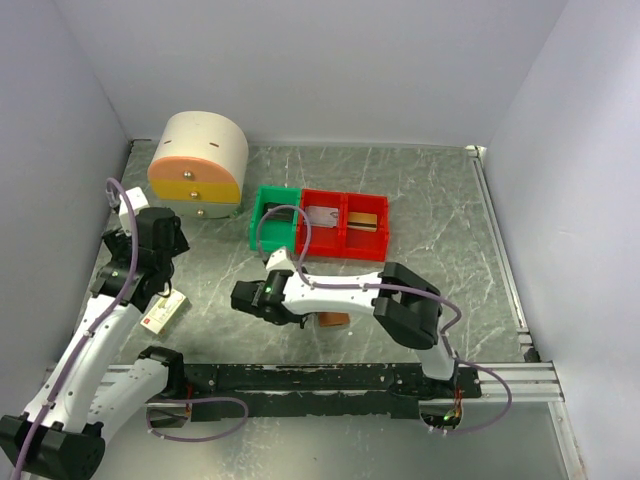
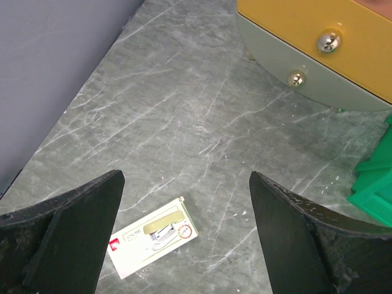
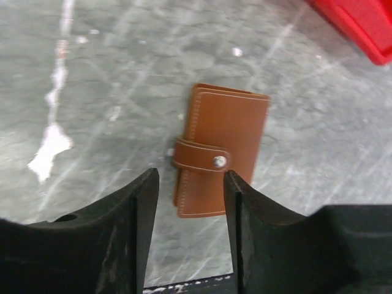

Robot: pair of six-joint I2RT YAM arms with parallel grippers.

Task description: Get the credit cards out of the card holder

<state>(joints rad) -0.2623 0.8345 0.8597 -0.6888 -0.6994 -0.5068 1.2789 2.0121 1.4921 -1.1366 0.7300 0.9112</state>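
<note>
Currently the card holder (image 3: 229, 131) is lying flat and closed on the tabletop (image 3: 104, 73), its strap (image 3: 199, 158) snapped over one long edge, and nothing is touching it. The right gripper (image 3: 191, 177) is hovering just short of it, jaws partly parted and grasping nothing. In the right wrist view the holder is showing through the gap and beyond the fingertips, its long axis running away from the gripper, roughly in line with the fingers and slightly tilted. The right arm is by far the nearer one: from above, the holder is peeking out from under its forearm. The left gripper (image 2: 187, 177) is hanging well apart, spread wide and empty, above a small white box (image 2: 153, 236). The coming move is likely turning on straddling the holder's short width or catching the strap.
</note>
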